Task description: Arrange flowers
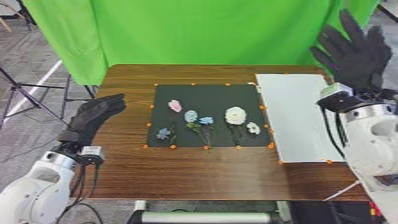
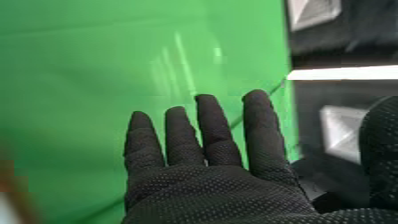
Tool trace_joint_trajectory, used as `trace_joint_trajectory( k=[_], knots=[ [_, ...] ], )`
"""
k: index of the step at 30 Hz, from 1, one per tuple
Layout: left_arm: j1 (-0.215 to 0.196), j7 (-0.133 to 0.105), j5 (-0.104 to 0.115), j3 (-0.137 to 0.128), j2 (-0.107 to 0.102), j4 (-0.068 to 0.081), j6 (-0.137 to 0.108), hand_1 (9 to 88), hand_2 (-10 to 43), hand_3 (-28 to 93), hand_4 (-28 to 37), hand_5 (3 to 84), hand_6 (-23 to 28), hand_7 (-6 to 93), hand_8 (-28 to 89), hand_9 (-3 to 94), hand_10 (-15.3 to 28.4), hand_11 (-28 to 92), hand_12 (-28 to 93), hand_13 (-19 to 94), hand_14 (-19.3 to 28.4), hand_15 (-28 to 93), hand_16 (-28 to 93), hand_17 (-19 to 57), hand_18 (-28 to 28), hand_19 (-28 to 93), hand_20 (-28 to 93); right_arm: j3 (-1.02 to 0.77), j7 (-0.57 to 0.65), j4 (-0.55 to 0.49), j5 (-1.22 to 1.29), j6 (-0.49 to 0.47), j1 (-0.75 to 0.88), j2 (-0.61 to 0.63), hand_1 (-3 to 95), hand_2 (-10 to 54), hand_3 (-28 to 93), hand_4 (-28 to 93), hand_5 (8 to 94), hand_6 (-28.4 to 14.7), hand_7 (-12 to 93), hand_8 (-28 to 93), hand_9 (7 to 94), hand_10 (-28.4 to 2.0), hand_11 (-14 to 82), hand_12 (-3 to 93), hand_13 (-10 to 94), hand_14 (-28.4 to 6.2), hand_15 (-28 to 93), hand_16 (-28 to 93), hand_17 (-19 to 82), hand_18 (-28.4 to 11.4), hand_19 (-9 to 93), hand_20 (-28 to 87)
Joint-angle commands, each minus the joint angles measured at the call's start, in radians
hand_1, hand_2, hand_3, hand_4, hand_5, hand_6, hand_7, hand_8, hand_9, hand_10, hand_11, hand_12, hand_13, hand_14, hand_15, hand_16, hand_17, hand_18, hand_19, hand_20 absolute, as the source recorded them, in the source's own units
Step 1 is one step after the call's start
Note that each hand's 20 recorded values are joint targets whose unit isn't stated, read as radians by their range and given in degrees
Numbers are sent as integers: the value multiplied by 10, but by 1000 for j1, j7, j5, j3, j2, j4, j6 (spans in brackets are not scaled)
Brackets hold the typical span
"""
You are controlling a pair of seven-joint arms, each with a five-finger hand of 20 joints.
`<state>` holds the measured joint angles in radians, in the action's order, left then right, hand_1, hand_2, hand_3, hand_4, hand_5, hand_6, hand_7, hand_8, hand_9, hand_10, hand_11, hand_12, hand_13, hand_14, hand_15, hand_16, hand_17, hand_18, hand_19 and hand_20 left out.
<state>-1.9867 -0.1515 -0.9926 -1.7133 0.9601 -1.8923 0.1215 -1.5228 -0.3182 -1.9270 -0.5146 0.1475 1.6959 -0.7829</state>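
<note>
On the black mat lie several flowers: a pink one, a light blue one, a small blue one, another blue one, a large white one and a small white one. My right hand is raised at the far right, beyond the white sheet and away from the flowers, with fingers straight and spread. In the right wrist view the same hand is open and holds nothing. My left hand hovers over the table's left edge, fingers relaxed, left of the mat.
A white sheet lies on the brown table right of the mat. Small orange markers line the mat and sheet. A green curtain hangs behind the table, and a tripod stands at the left.
</note>
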Motion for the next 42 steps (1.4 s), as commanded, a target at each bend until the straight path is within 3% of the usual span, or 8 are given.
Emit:
trace_joint_trajectory(
  k=[1,7,12,16,21,28,33,42],
  knots=[
    [-40,-10,-16,-2,24,-16,-1,308,-84,595,-152,430,22,123,-70,418,134,153,107,330,164,125,-7,35,85,48,126,-13,33,27,-217,-50,126,-163,46,73,698,-164,347,-6,30,-57,336,-129,25,99,206,-107,-9,166,91,-122,18,249],
    [-57,-6,-41,-19,47,-35,-3,314,-81,597,-154,425,24,125,-68,416,135,155,105,330,164,127,-9,50,92,84,139,-65,72,-14,-363,-118,185,-220,53,70,703,-163,364,-11,31,-59,348,-132,28,100,213,-113,7,157,101,-125,14,250],
    [-83,6,-44,-22,97,-48,-7,326,-80,592,-152,425,28,129,-67,416,136,159,104,331,169,134,-12,50,115,119,152,-35,-40,-35,-409,84,197,-291,69,60,722,-159,434,-10,63,-64,412,-141,47,109,276,-118,54,152,135,-127,19,260],
    [-104,30,-45,-27,113,-57,-4,330,-78,589,-151,434,32,134,-69,419,136,163,103,330,170,137,-14,41,115,107,142,-84,-11,-53,-406,59,253,-327,76,55,731,-163,470,-8,81,-74,447,-140,52,111,284,-108,67,132,147,-116,6,265],
    [-124,62,-103,-8,115,-88,-141,317,35,597,-177,462,36,148,-73,439,143,175,98,334,175,150,-15,32,119,115,139,-151,122,-57,-425,-119,330,-360,78,63,720,-163,463,-10,74,-73,450,-143,54,113,331,-129,98,133,155,-128,8,265],
    [-152,34,-71,-31,124,-83,-80,327,55,599,-184,478,42,154,-74,456,149,187,93,353,178,175,-26,49,119,153,143,-152,146,-23,-433,-257,317,-384,83,65,709,-150,471,-15,64,-68,448,-144,52,114,333,-143,104,129,169,-141,11,266],
    [-115,-1,-69,-31,118,-54,22,355,-14,606,-140,477,41,154,-74,452,146,188,93,361,177,185,-30,63,126,186,160,-137,129,-20,-406,-226,316,-385,81,76,684,-148,670,-37,88,-74,520,-151,65,114,364,-148,117,135,210,-147,16,275],
    [-84,-86,-62,-7,76,-57,-86,352,-61,610,-107,468,35,166,-76,451,140,186,97,370,176,186,-27,53,122,131,144,-119,69,-23,-354,-161,310,-378,61,71,703,-152,509,-9,49,-67,451,-136,53,109,295,-143,91,135,159,-146,6,257]
  ],
)
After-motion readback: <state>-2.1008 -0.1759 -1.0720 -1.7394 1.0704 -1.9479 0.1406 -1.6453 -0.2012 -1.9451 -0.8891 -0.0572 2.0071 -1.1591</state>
